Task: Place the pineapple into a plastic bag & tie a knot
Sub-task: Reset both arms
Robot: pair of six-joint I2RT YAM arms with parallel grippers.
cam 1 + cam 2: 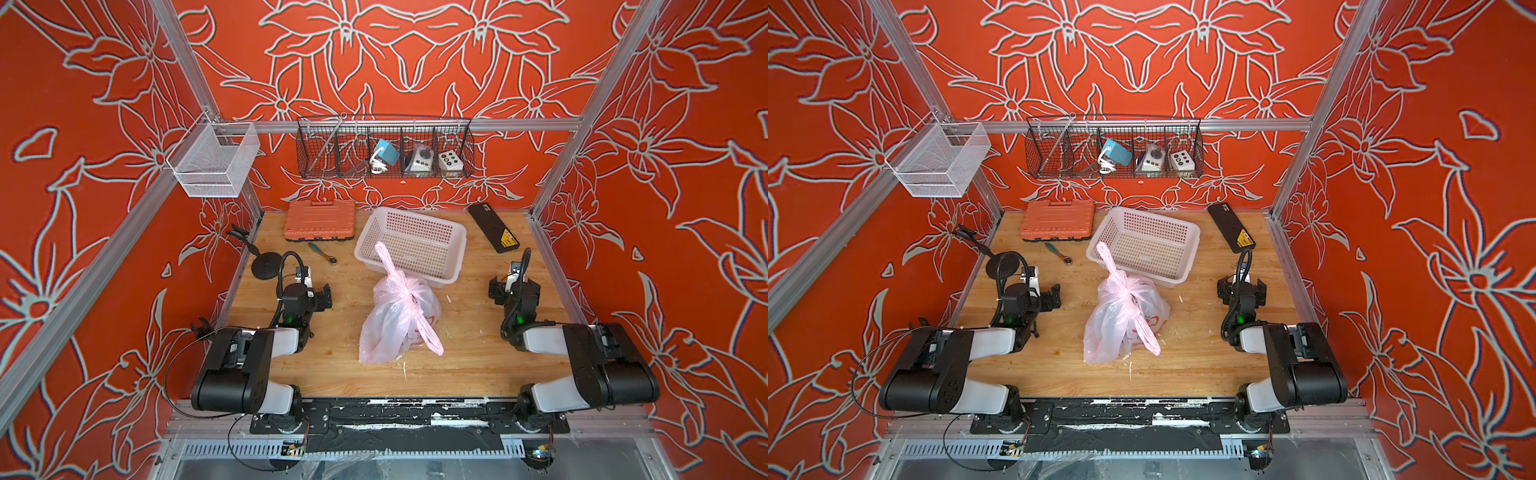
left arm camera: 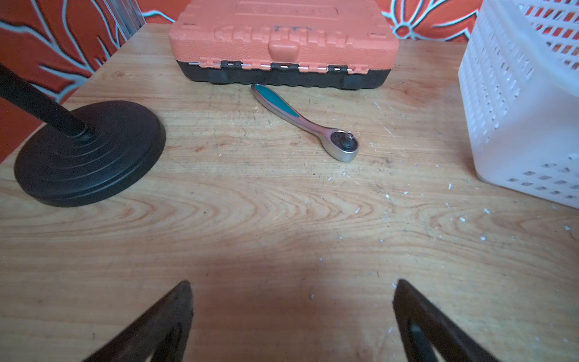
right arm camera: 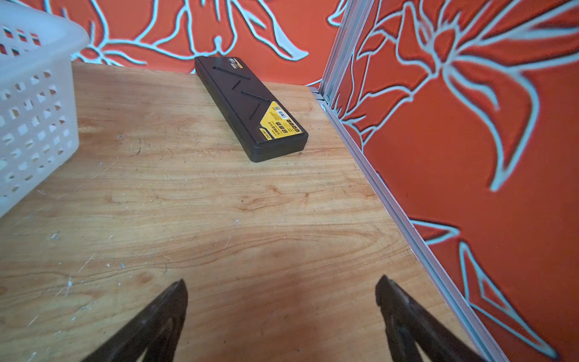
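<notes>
The plastic bag (image 1: 395, 324) sits bulging in the middle of the wooden table (image 1: 469, 357), its handles cinched into the knot (image 1: 405, 293), with one loose end rising against the white basket (image 1: 415, 241) just behind it and the other trailing down its front. Both arms rest well apart from it at either side. The left tool (image 2: 293, 319) and the right tool (image 3: 282, 316) each hover over bare wood, jaws spread wide and holding nothing.
</notes>
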